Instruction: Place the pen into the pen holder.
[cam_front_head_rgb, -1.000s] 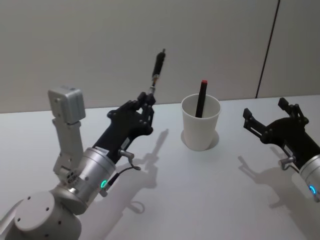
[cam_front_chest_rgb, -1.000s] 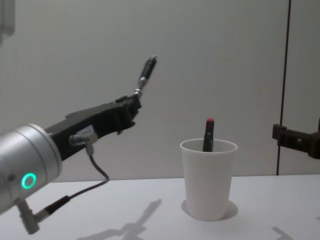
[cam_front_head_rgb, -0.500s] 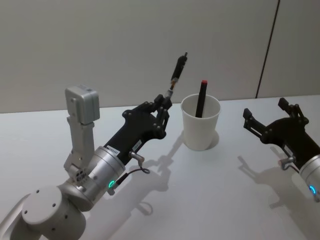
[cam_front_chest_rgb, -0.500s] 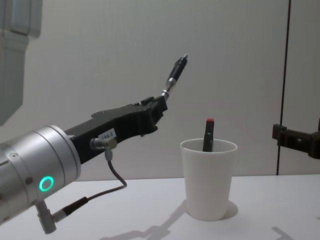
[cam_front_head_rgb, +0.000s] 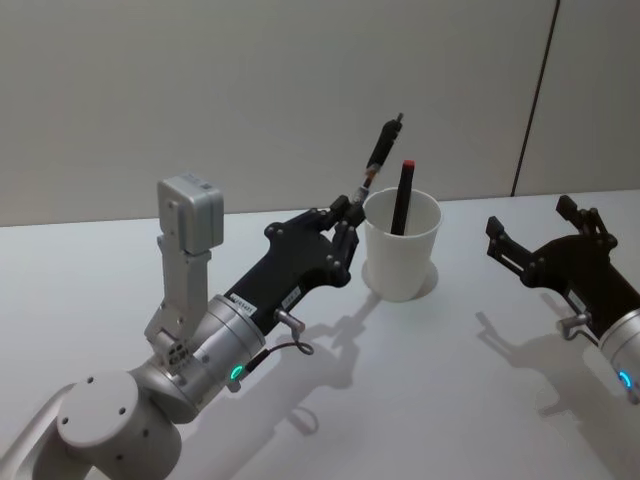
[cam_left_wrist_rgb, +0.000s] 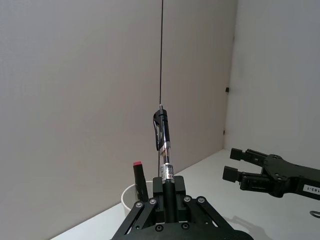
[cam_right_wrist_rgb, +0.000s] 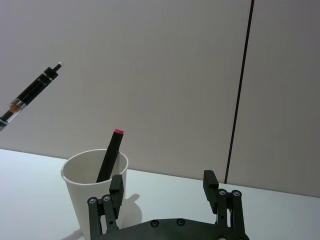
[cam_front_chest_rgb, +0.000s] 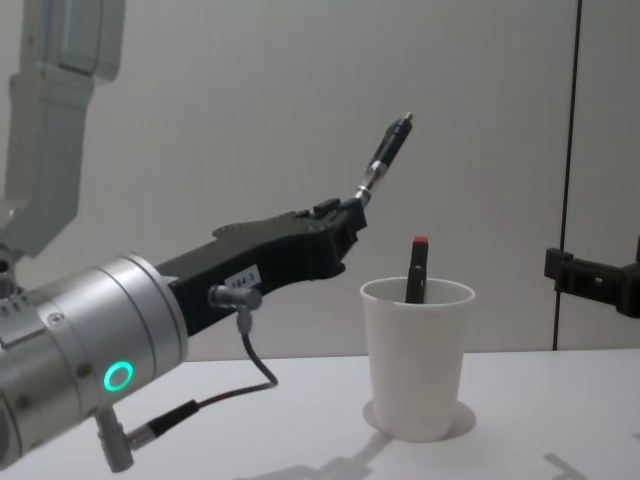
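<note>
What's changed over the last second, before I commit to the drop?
The left end effector, shut on the slim black clip pen, carried it to the robot's right, from well left of the white paper cup pen holder to beside its rim. Nothing grasped or released. The cup, the red-capped black marker inside it and the open right end effector stayed put.

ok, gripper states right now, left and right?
left gripper: closed on the pen, held up beside the pen holder.
right gripper: open, holding nothing, off to the pen holder's right.
</note>
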